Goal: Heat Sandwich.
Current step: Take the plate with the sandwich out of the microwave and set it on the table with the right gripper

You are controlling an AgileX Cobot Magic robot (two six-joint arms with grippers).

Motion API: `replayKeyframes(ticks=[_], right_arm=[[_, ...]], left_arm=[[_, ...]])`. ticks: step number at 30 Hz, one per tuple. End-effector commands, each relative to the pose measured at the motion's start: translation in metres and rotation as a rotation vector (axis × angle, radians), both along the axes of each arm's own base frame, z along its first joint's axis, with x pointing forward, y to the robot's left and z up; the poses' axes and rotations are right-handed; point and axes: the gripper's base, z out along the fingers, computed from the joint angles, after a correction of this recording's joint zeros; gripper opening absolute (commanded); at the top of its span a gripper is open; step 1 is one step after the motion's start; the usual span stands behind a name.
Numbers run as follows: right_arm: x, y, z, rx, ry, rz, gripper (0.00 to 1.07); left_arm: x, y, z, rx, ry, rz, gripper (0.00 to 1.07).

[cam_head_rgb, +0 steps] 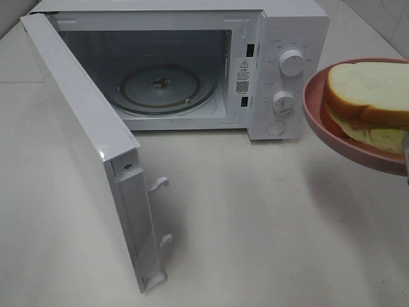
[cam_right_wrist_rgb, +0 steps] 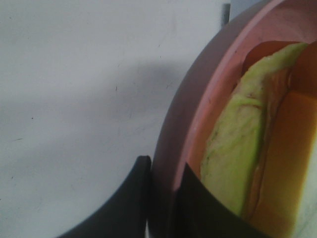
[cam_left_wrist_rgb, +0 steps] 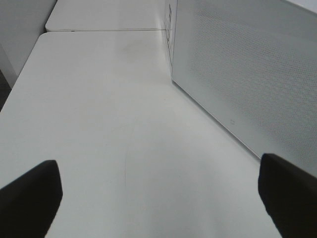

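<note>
Exterior high view shows the sandwich [cam_head_rgb: 370, 96] riding on its pink plate [cam_head_rgb: 319, 121], lifted off the worktop [cam_head_rgb: 255, 211] at the right edge of frame, just beside the microwave's control knobs [cam_head_rgb: 292, 62]. I have the right claw [cam_right_wrist_rgb: 161, 198] pinched nearly closed on the plate's rim, 1 finger [cam_right_wrist_rgb: 126, 208] under the outer wall and the other inside by the green filling; gripping the plate keeps the bread untouched and level, I judge. The microwave [cam_head_rgb: 281, 25] stands with its door [cam_head_rgb: 96, 147] swung wide and the glass turntable [cam_head_rgb: 160, 86] bare, ready to receive the plate. My left claw [cam_left_wrist_rgb: 158, 198] is spread fully, holding nothing, parked over the worktop beside the door, well out of the path.
</note>
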Motion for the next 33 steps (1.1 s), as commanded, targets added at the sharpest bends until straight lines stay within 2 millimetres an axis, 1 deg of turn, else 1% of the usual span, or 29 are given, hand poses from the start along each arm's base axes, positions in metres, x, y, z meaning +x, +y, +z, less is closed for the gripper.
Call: replayKeyframes(ticks=[1, 7, 11, 12, 13, 16, 23, 26, 30, 33], right_arm=[[0.001, -0.006, 0.003, -0.017, -0.032, -0.076, 0.0], [0.001, -0.012, 0.004, -0.024, -0.043, -0.176, 0.0], [-0.001, -0.015, 0.003, 0.021, -0.04, -0.3, 0.0], [-0.001, -0.015, 0.003, 0.021, -0.04, -0.3, 0.0], [-0.001, -0.017, 0.003, 0.035, -0.046, -0.347, 0.0], [-0.002, -0.019, 0.003, 0.05, -0.048, -0.412, 0.0], [0.001, -0.019, 0.002, 0.076, -0.059, -0.496, 0.0], [0.003, -0.019, -0.001, 0.064, -0.052, -0.536, 0.0], [0.018, -0.013, -0.014, 0.011, -0.041, -0.647, 0.0], [0.023, -0.011, -0.02, 0.001, -0.039, -0.678, 0.0]], left_arm=[[-0.003, 0.0, 0.0, -0.003, -0.022, 0.004, 1.03], [-0.003, 0.0, 0.0, -0.003, -0.022, 0.004, 1.03], [-0.003, 0.0, 0.0, -0.003, -0.022, 0.004, 1.03], [-0.003, 0.0, 0.0, -0.003, -0.022, 0.004, 1.03], [-0.003, 0.0, 0.0, -0.003, -0.022, 0.004, 1.03], [-0.003, 0.0, 0.0, -0.003, -0.022, 0.004, 1.03], [-0.003, 0.0, 0.0, -0.003, -0.022, 0.004, 1.03], [-0.003, 0.0, 0.0, -0.003, -0.022, 0.004, 1.03], [-0.003, 0.0, 0.0, -0.003, -0.022, 0.004, 1.03], [-0.003, 0.0, 0.0, -0.003, -0.022, 0.004, 1.03]])
